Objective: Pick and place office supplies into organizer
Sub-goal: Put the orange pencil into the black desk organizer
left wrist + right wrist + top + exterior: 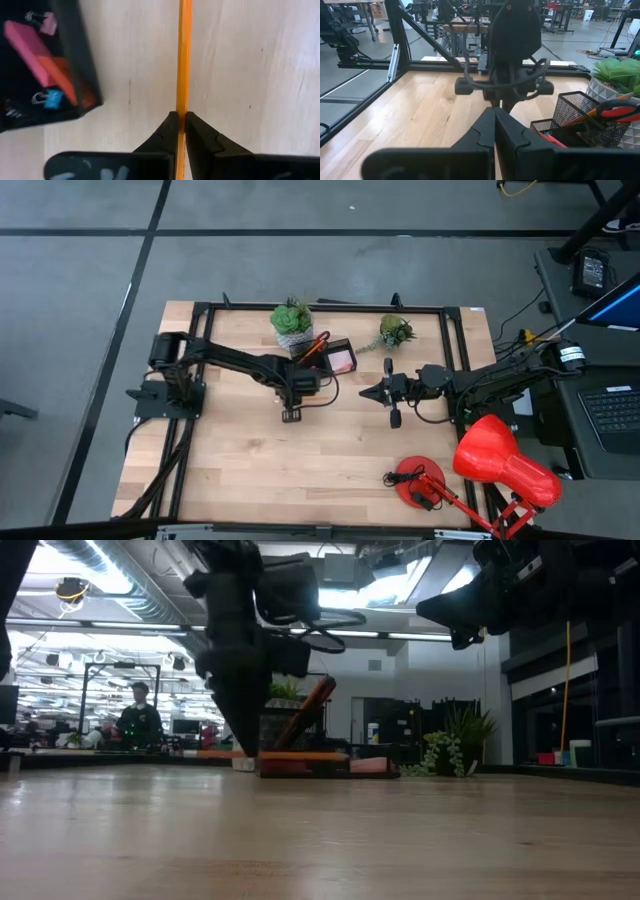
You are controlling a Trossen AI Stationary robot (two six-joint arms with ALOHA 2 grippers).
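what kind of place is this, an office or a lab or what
Most likely a robotics lab or open workshop: two arms are mounted on a black frame around a wooden table, the low view shows exposed ceiling ducts, and a person stands among benches behind.

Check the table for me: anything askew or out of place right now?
Nothing looks damaged or spilled. One orange pencil is above the wood beside the organizer, pinched between the left gripper fingers. The right gripper hangs shut and empty.

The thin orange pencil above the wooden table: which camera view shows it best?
The left wrist view: the thin orange pencil runs lengthwise, pinched between the left gripper fingers. The low view shows only an orange streak; the right wrist view hides it.
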